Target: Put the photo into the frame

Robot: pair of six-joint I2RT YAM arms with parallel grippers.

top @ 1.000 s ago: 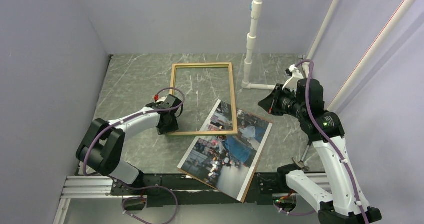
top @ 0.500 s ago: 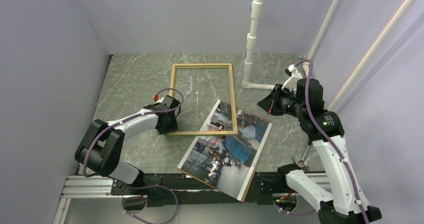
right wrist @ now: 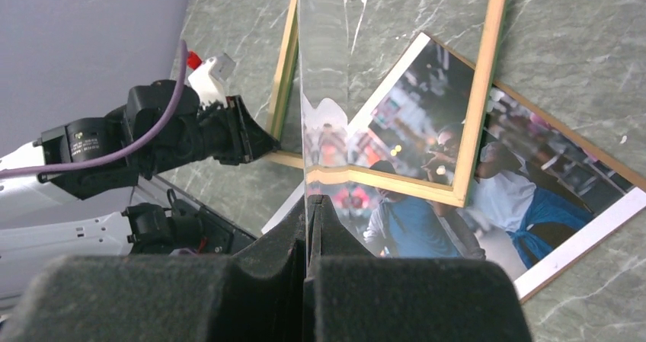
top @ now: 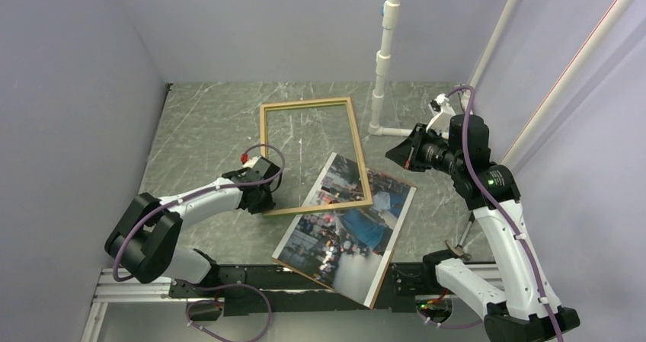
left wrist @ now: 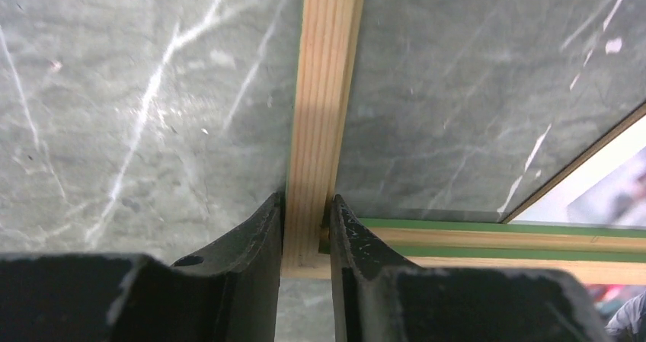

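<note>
The frame (top: 304, 102) has swung right; left gripper (left wrist: 305, 205) pinches its near-left corner, right gripper (right wrist: 308, 209) a clear pane (right wrist: 324, 75); next, likely centring it over the photo (top: 346, 235).

Worktop (top: 198, 129) layout: frame (left wrist: 324, 91) lay mid, near-right corner over photo (top: 346, 231). Photo lay nearer, rightward, near corner overhanging worktop edge. Left gripper (left wrist: 306, 205) sat at frame's near-left corner, rail between jaws. Right gripper (right wrist: 311, 205) hung right of frame, pinching pane (right wrist: 324, 68). Pipe (top: 383, 60) stood behind-right.

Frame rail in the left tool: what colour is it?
The frame is light natural wood, with green along one edge; best in the left wrist view.
</note>
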